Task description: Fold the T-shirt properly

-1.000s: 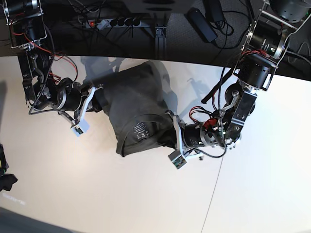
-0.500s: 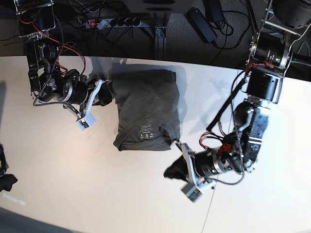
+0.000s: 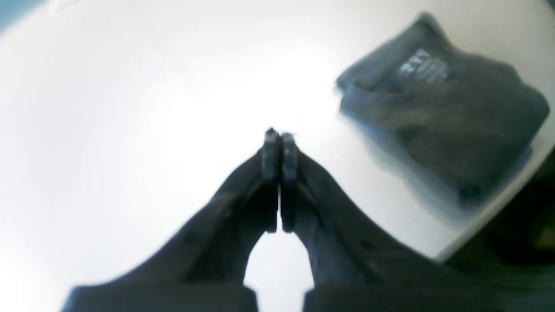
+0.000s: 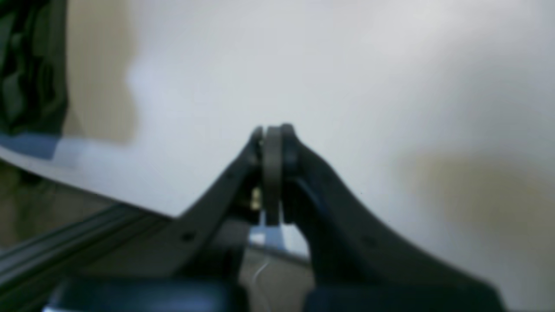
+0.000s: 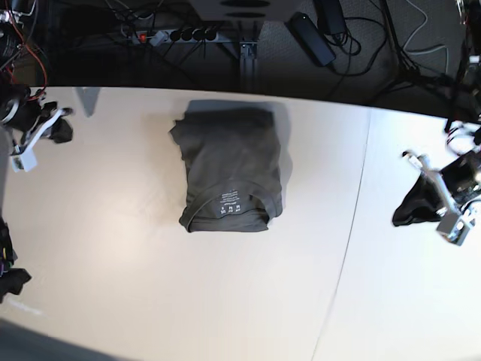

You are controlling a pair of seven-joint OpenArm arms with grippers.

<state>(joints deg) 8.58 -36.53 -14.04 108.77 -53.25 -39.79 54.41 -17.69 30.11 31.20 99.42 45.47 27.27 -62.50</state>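
The dark olive-grey T-shirt lies folded into a compact rectangle on the white table, collar and white label toward the front. It also shows blurred in the left wrist view, up and right of the fingers. My left gripper is shut and empty at the right side, well clear of the shirt; its fingertips meet in the left wrist view. My right gripper is shut and empty at the far left edge, and shows shut in the right wrist view.
A small black lumpy object sits at the table's left edge. A power strip and cables lie on the dark floor beyond the far edge. A seam runs down the table on the right.
Both arms have pulled back from the T-shirt to the table's sides, the left arm far right, the right arm far left. The shirt now lies let go and folded.
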